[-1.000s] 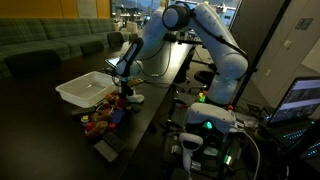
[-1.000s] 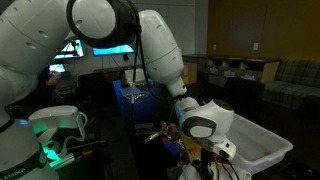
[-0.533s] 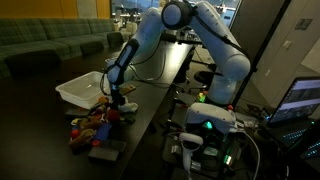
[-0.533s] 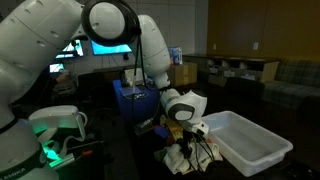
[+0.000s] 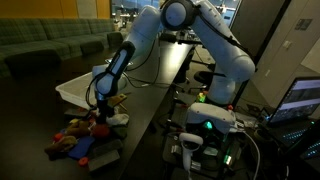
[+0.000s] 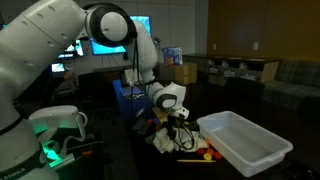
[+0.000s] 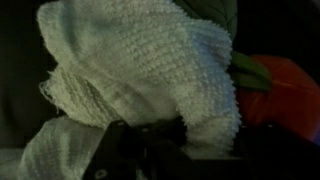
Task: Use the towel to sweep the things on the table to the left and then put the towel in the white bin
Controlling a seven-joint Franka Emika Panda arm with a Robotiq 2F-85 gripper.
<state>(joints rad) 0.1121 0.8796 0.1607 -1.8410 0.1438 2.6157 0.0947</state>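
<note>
My gripper [image 5: 107, 108] is low over the dark table and shut on the white towel [image 7: 140, 70], which fills the wrist view. The towel also shows in an exterior view [image 6: 166, 141] bunched under the gripper [image 6: 176, 127]. A pile of small colourful things [image 5: 78, 143] lies on the table just ahead of the towel. A red thing [image 7: 285, 90] sits beside the towel in the wrist view. Some small things [image 6: 205, 152] lie near the bin. The white bin [image 5: 78, 88] stands beside the gripper; it also shows in the exterior view [image 6: 245, 140] and looks empty.
The table edge runs near the robot base with its green light [image 5: 205, 125]. A blue box [image 6: 128, 98] stands behind the arm. A sofa [image 5: 50, 45] lies beyond the table. A laptop [image 5: 300, 98] stands at the side.
My gripper has dragged the towel along the table past the bin, and the pile of small things has slid ahead of it.
</note>
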